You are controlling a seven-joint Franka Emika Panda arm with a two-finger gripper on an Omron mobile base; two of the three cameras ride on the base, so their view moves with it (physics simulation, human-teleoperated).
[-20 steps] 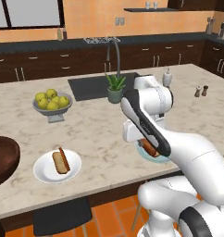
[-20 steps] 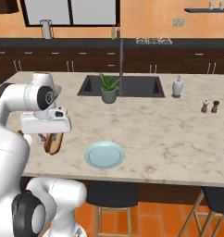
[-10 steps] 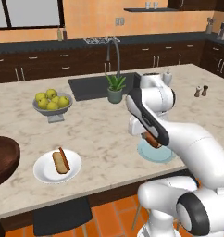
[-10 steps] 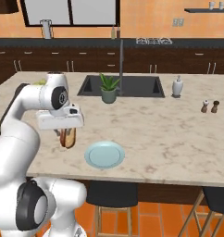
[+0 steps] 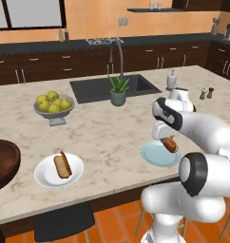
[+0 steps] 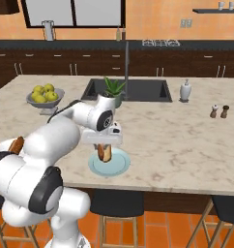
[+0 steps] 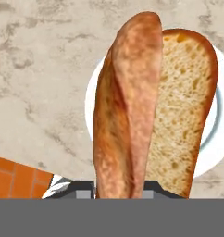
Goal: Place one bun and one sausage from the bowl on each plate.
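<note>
Hanging just above the small round pale blue plate [image 5: 157,156], the claw [image 6: 105,151] pinches a split brown bun [image 7: 151,111], its fingers pressed in on the crust so that the bun points down at the plate; in the hand view the toasted outer side and the pale crumb of the cut face both show, with the plate's rim curving behind them. That plate lies near the front edge of the beige marble counter [image 5: 102,137], below the white arm. Well to its left in the left base view sits the small round white plate [image 5: 58,171], carrying a bun with no sausage in it. Further left, at the edge of that view, is the large dark brown wooden bowl [image 5: 3,163]. Behind the white plate stands a grey footed bowl of yellow-green fruit [image 5: 53,105], and a small potted green plant [image 5: 118,91] sits beside the dark sink [image 6: 127,90].
</note>
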